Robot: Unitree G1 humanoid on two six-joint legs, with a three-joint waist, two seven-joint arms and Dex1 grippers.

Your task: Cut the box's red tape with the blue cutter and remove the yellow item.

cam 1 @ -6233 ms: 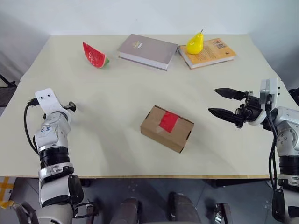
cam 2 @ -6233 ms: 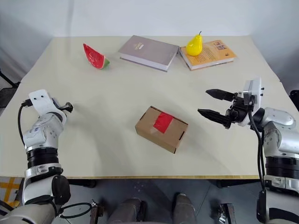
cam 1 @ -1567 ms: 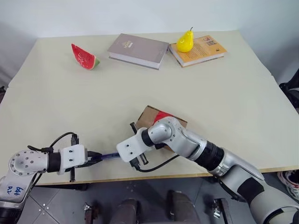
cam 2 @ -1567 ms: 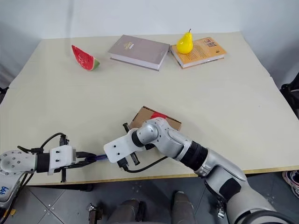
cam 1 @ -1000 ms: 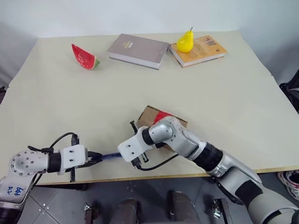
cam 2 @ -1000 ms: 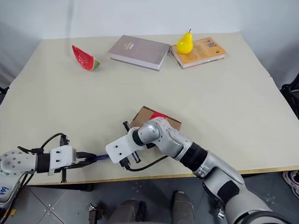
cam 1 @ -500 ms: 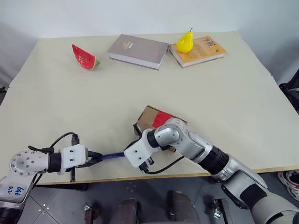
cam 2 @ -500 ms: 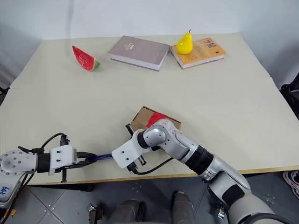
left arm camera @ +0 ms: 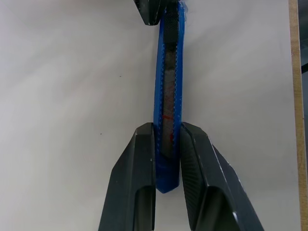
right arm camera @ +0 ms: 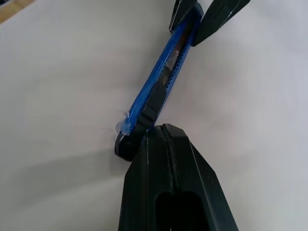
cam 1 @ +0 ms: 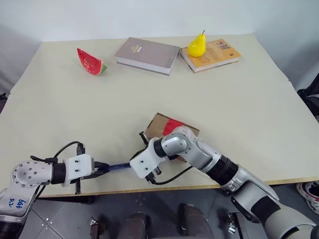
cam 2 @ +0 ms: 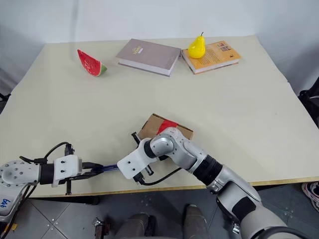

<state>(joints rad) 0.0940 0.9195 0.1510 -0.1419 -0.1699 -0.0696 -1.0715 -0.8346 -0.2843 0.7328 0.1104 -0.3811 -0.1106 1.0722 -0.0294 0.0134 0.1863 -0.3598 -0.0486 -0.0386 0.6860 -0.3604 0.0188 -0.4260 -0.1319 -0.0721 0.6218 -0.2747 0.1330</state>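
1. We hold the cutter (left arm camera: pixel 168 110) in the left claw (left arm camera: pixel 168 149), clamped on its blade end, over the near edge of the surface (cam 1: pixel 239 104).
2. Its long axis runs straight toward the right claw (right arm camera: pixel 163 132), which is closed, tips at the cutter's dark end.
3. The box (cam 1: pixel 160 127) with the tape (cam 1: pixel 172 126) lies just beyond the right arm, nearer that arm.

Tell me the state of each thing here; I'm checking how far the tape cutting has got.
Left gripper: shut on the cutter's blade end.
Right gripper: shut, its tip against the cutter's dark end.
Cutter: held off the box, lying level over the table.
Box: closed.
Tape: still on the box; cut cannot be seen.
Grey book: closed, flat.
Orange book: closed, a pear upright on it.
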